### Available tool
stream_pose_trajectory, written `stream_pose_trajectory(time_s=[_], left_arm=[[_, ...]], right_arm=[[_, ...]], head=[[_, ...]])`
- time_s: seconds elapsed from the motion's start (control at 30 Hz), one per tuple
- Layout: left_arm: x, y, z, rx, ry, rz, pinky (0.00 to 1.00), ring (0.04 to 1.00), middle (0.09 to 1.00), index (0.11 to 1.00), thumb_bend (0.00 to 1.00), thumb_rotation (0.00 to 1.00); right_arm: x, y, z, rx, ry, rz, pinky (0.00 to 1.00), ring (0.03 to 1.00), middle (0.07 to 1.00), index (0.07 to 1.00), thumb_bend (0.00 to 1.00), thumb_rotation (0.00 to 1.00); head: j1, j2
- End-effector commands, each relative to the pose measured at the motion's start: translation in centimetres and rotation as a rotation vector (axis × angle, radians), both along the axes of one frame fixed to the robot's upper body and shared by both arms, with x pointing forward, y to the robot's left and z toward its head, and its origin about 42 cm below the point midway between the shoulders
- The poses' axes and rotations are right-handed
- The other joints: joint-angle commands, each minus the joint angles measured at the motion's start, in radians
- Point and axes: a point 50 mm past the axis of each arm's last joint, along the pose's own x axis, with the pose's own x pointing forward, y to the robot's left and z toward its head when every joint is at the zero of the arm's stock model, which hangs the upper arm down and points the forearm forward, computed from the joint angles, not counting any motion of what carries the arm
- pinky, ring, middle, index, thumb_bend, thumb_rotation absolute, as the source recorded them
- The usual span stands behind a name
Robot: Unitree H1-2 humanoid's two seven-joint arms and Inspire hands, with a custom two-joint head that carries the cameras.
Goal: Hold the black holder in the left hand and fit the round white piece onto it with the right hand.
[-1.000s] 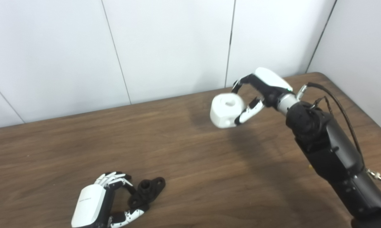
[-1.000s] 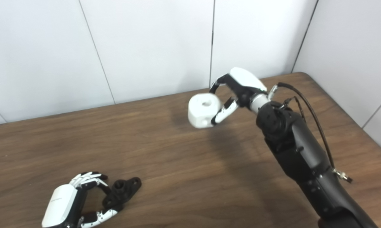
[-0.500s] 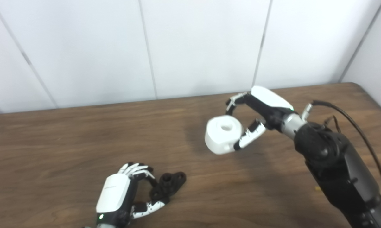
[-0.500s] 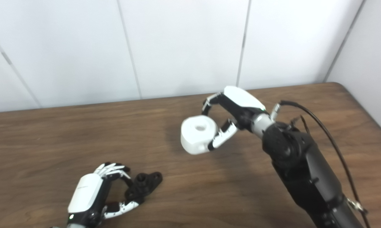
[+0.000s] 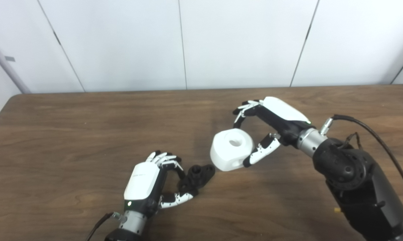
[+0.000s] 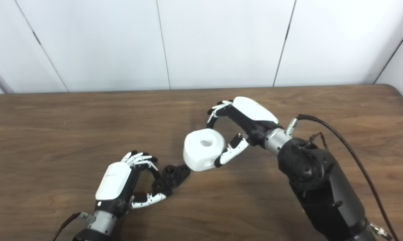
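Note:
The black holder (image 5: 196,175) lies low over the wooden table (image 5: 70,134) at the near middle, with a short post pointing up. My left hand (image 5: 151,184) is shut on its near end, fingers and thumb around it. The round white piece (image 5: 231,150) has a hole in its top. My right hand (image 5: 271,124) is shut on it, fingers over the far side and thumb on the near side. It hangs just right of and a little above the holder, apart from it. Both also show in the right eye view, holder (image 6: 171,177) and white piece (image 6: 203,149).
White wall panels (image 5: 241,40) stand behind the table's far edge. A black cable (image 5: 382,140) loops off my right forearm. The table's left corner (image 5: 10,100) shows at the far left.
The camera has swung left and down. My right hand has carried the white piece down and left, close to the holder. My left hand still holds the holder in place.

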Motion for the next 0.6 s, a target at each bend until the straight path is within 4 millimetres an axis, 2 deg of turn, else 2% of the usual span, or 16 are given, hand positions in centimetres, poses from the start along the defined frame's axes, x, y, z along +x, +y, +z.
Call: stream_pose_trajectory(time_s=[0.0,0.57], left_arm=[[-0.5,-0.8,-1.2,0.047,0.067,-0.034,0.94,0.852,0.765,0.485,0.52,0.05],[-0.3,-1.9,-1.2,0.048,0.073,-0.032,0.95,0.859,0.772,0.485,0.52,0.05]], right_arm=[[-0.3,0.7,2.3,0.027,-0.119,0.037,1.00,0.944,0.835,0.481,0.53,0.14],[-0.6,3.9,1.9,0.071,-0.121,0.115,1.00,0.945,0.835,0.481,0.53,0.14]], head=[[0.003,0.004],[0.040,0.016]])
